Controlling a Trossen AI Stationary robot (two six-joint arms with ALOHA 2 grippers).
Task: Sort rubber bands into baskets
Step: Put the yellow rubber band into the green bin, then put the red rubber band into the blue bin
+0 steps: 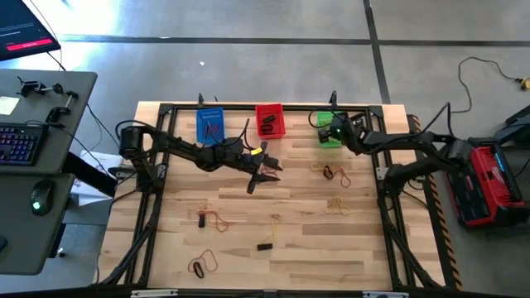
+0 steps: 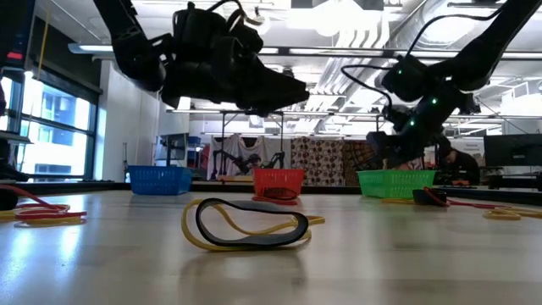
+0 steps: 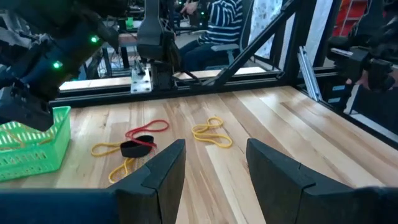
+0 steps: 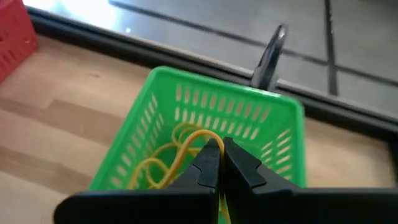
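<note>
Three baskets stand along the table's far edge: blue (image 1: 210, 126), red (image 1: 269, 120) and green (image 1: 329, 130). My right gripper (image 4: 217, 152) hangs over the green basket (image 4: 205, 134), shut on a yellow rubber band; more yellow bands (image 4: 158, 165) lie inside. My left gripper (image 3: 214, 165) is open above the table's middle (image 1: 260, 175), nothing between its fingers. Ahead of it lie a red, black and yellow cluster of bands (image 3: 137, 146) and a yellow band (image 3: 211, 134). Other bands lie nearer the front (image 1: 214, 218), (image 1: 201, 263). My right gripper pinches a thin yellow rubber band between its two shut fingers; a strand shows in the slit between them (image 4: 221, 208). The fingers slant down from above toward the basket. A loop of the band (image 4: 193, 138) arcs from the fingertips down into the green basket.
A black band over a yellow one (image 2: 246, 224) lies near the front edge, with a small black band (image 1: 265, 245) and a yellow one (image 1: 338, 204) on the boards. A dark frame (image 1: 389, 207) borders the table. People sit in the room beyond (image 3: 211, 31).
</note>
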